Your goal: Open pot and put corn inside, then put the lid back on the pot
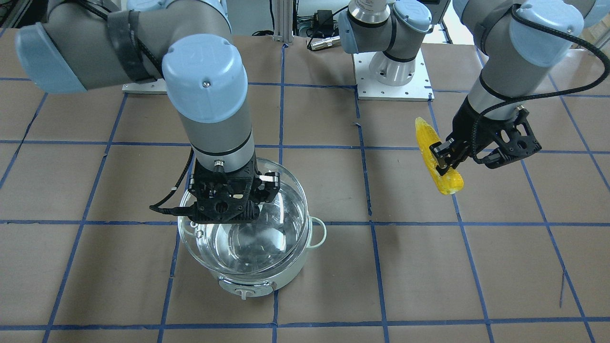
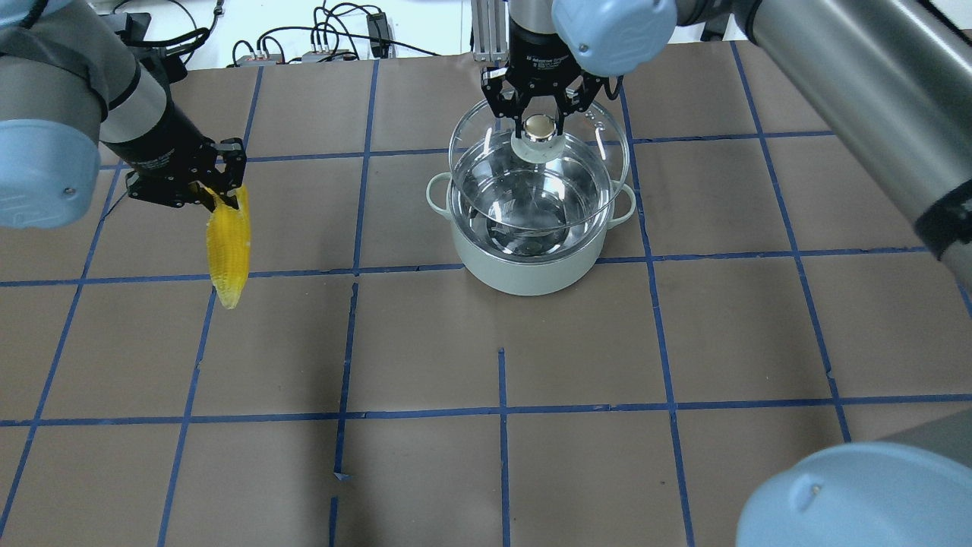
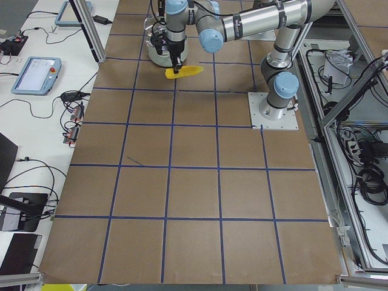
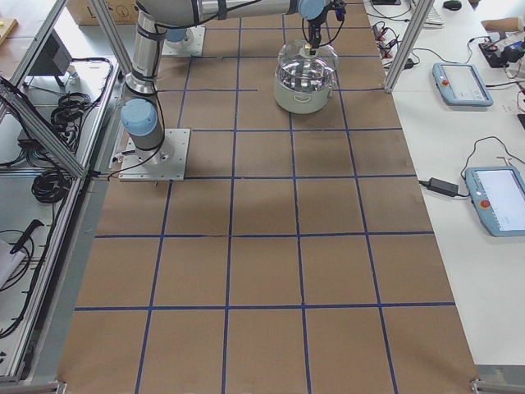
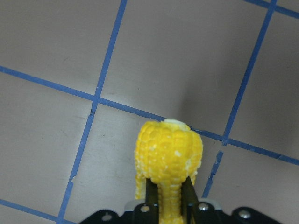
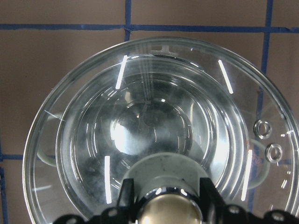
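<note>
The pale pot (image 2: 524, 273) stands on the table at centre-right, its steel inside showing. My right gripper (image 2: 540, 125) is shut on the knob (image 6: 168, 210) of the glass lid (image 2: 539, 175) and holds the lid a little above the pot, shifted slightly to the far side. In the front view the lid (image 1: 281, 209) hangs over the pot (image 1: 290, 274). My left gripper (image 2: 209, 194) is shut on the yellow corn (image 2: 228, 247) and holds it above the table, well to the left of the pot. The corn (image 5: 169, 149) is at the lower centre of the left wrist view.
The table is brown paper with a blue tape grid (image 2: 357, 270). An arm's base plate (image 1: 393, 76) sits at the robot's side. Cables (image 2: 319, 45) lie beyond the far edge. Tablets (image 4: 463, 82) rest on the side bench.
</note>
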Robot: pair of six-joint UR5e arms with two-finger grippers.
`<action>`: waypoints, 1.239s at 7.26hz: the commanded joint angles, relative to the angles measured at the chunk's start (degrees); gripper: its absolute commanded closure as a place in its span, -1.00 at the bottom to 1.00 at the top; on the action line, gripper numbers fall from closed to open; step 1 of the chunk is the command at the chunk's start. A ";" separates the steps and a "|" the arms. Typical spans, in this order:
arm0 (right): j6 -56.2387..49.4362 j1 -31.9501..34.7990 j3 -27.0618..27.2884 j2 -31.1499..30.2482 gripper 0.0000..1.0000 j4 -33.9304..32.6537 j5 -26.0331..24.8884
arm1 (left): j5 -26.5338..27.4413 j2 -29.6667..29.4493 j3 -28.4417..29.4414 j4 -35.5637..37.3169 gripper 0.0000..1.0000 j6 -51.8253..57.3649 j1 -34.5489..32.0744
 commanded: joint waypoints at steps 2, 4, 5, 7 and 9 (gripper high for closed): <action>-7.68 -7.31 -5.07 -2.93 0.65 8.57 0.13 | -0.34 -2.70 5.26 -2.65 0.69 -22.38 -10.56; -10.51 -10.14 -4.63 -6.80 0.66 15.40 -0.66 | -2.96 -8.14 10.25 -2.56 0.70 -34.26 -15.76; -10.60 -10.50 -4.36 -7.43 0.65 16.05 -1.53 | -6.12 -10.51 13.41 -2.48 0.71 -39.19 -17.35; -10.95 -10.77 -2.71 -9.61 0.66 18.49 -1.19 | -9.93 -15.00 18.17 -1.43 0.76 -49.13 -20.25; -12.79 -13.73 6.05 -15.57 0.65 16.68 -0.75 | -12.72 -19.39 22.04 1.11 0.76 -57.64 -21.58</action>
